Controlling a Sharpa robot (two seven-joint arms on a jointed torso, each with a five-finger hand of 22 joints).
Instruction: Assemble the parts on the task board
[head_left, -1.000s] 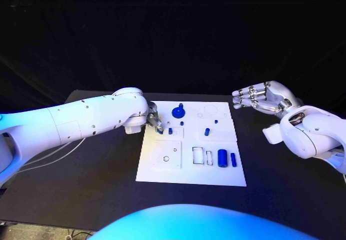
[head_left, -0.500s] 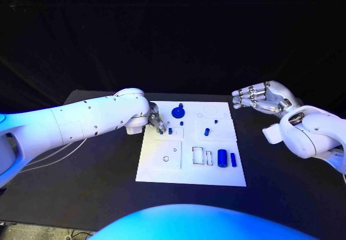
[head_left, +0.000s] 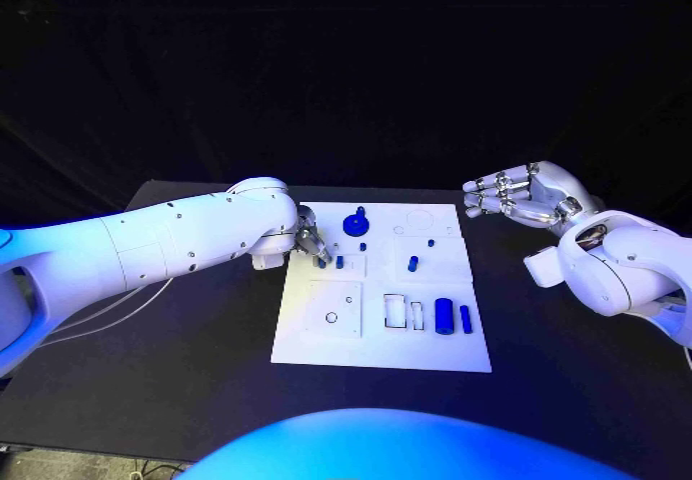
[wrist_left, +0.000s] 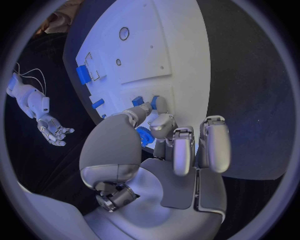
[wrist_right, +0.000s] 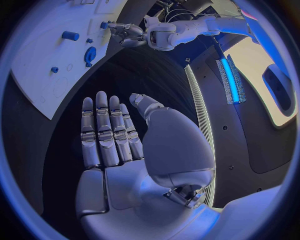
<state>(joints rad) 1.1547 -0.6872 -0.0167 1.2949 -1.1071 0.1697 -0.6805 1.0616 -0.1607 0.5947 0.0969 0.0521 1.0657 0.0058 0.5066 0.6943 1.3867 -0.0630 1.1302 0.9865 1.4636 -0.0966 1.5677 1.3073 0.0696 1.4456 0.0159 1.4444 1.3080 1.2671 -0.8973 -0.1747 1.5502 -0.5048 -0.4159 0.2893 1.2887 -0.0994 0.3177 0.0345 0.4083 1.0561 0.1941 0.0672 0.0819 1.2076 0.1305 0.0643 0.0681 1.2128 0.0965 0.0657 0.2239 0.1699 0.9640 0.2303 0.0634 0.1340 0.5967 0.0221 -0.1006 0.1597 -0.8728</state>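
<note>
The white task board (head_left: 382, 345) lies in the middle of the black table. My left hand (head_left: 310, 243) is down at the board's far left part. Its thumb and a finger pinch a small blue peg (head_left: 339, 262), which the left wrist view shows at their tips (wrist_left: 154, 102). A blue gear-like part (head_left: 356, 223) stands just beyond that hand. Another small blue peg (head_left: 414, 264) stands mid-board. A thick blue cylinder (head_left: 444, 315) and a slim blue piece (head_left: 466, 319) lie at the near right. My right hand (head_left: 526, 195) hangs open in the air off the board's far right corner, holding nothing.
The board has a round hole (head_left: 332, 318) and rectangular slots (head_left: 395, 310) in its near half. Bare black table (head_left: 188, 350) surrounds the board on all sides. Cables (head_left: 87, 315) trail off the table's left side.
The left hand's fingers have edged slightly closer around the small peg. The right hand has stayed where it was.
</note>
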